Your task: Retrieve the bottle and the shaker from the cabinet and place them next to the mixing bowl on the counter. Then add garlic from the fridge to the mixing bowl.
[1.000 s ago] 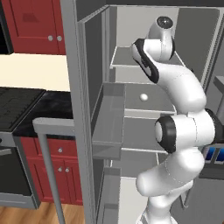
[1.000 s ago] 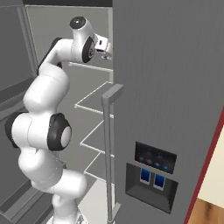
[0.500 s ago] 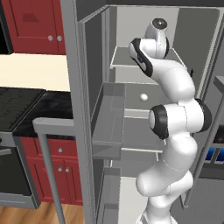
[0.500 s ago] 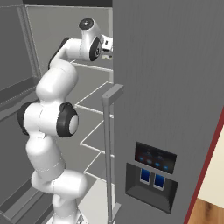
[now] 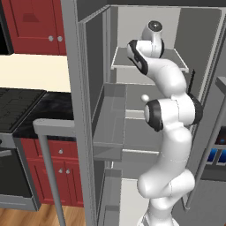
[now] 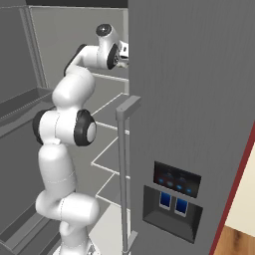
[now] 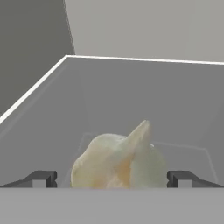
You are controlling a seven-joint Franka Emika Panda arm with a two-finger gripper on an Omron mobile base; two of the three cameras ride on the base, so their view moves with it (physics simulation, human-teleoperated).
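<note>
Between the spread fingertips of the gripper (image 7: 112, 179) sits one garlic (image 7: 119, 159), lower half hidden behind the grey gripper body, contact with either tip hard to judge. Resting on a grey shelf (image 7: 52, 113) inside the fridge (image 6: 189, 99). One whitish bulb glimpsed in the left base view, just beside the arm's elbow.

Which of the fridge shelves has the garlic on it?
The top shelf. The garlic, a small whitish bulb, sits on it between the fingertips; the shelf below carries another small whitish object.
</note>
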